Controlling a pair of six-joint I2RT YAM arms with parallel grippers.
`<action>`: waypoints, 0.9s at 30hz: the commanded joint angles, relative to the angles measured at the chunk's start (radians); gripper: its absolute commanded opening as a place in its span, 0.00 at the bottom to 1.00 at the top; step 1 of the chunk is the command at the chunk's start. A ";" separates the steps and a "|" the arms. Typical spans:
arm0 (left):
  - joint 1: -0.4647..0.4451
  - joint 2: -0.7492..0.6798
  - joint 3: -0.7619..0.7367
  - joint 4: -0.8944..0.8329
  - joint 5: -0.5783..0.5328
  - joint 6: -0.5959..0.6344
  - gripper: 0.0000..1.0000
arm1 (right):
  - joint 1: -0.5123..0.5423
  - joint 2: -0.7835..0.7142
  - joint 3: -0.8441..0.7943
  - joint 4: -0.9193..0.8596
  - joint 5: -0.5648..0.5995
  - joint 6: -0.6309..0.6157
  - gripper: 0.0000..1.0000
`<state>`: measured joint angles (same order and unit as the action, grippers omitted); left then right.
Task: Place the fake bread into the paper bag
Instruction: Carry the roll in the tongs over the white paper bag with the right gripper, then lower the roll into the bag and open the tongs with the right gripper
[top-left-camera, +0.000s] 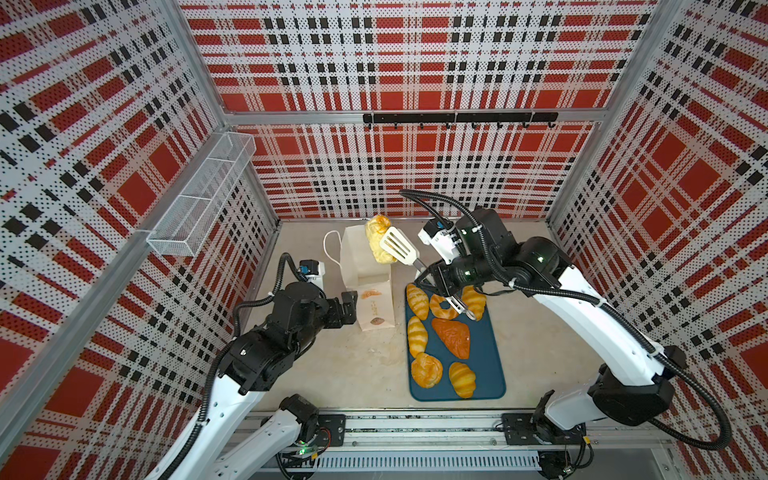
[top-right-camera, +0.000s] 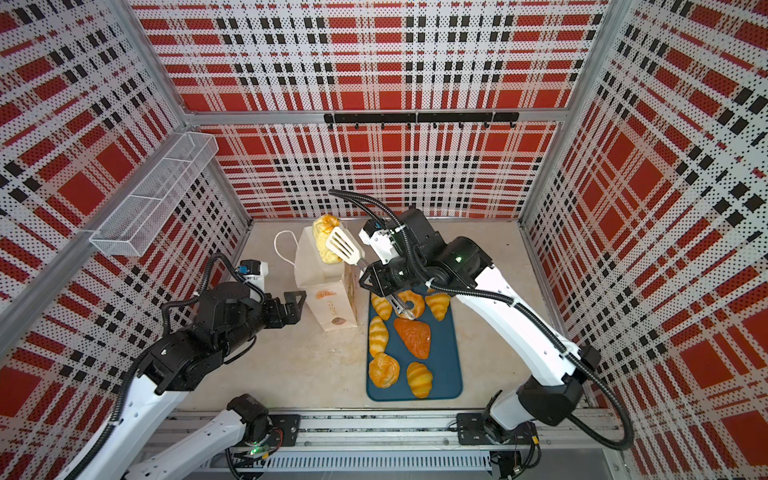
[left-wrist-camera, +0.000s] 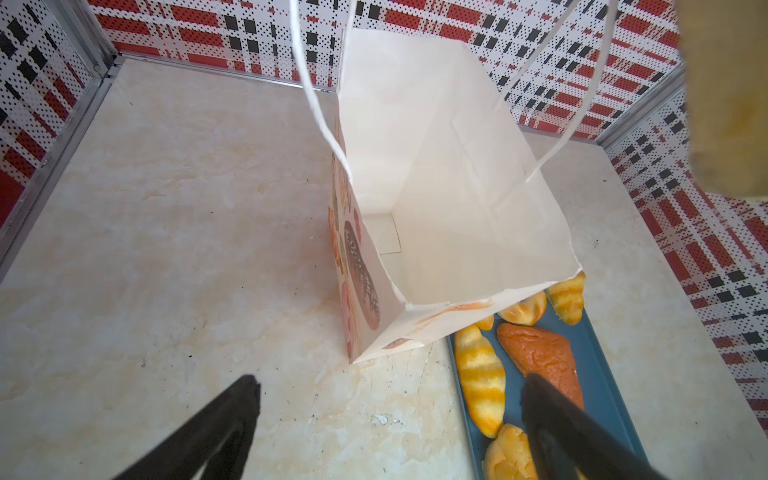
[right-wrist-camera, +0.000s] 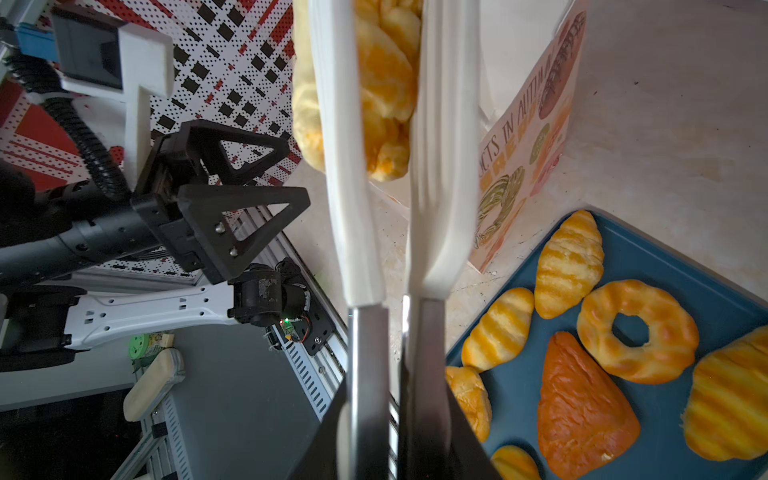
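The worktop (top-left-camera: 332, 374) was a pale, marbled beige slab, scuffed and stained near its middle. Two things rested directly on it. The paper bag (top-left-camera: 376, 309) stood upright with its mouth open. A dark teal tray (top-left-camera: 486, 365) lay flat just beside the bag, on its right in both top views, with a narrow strip of bare surface between them.

The right gripper (top-right-camera: 371, 277) clasps white slotted tongs (top-right-camera: 343, 247), which pinch a pale yellow pastry (top-right-camera: 325, 242) over the open top of the upright paper bag (top-right-camera: 330, 303). The left gripper (top-right-camera: 293, 306) hangs spread wide just beside the bag. Seven other pastries (top-right-camera: 384, 370) lie on the teal tray (top-right-camera: 446, 374).
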<state>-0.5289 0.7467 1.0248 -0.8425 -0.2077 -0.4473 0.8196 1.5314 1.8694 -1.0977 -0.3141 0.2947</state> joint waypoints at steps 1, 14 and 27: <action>0.007 -0.003 -0.008 -0.003 -0.005 -0.008 0.99 | 0.014 0.019 0.067 0.087 -0.012 -0.030 0.28; 0.009 0.011 -0.032 0.015 0.044 0.013 0.99 | 0.074 0.160 0.202 -0.016 0.168 -0.022 0.29; 0.009 0.006 -0.045 0.046 0.106 0.033 0.99 | 0.108 0.253 0.284 -0.104 0.313 -0.007 0.29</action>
<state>-0.5278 0.7601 0.9897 -0.8307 -0.1284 -0.4191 0.9215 1.7805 2.1002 -1.2201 -0.0502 0.2848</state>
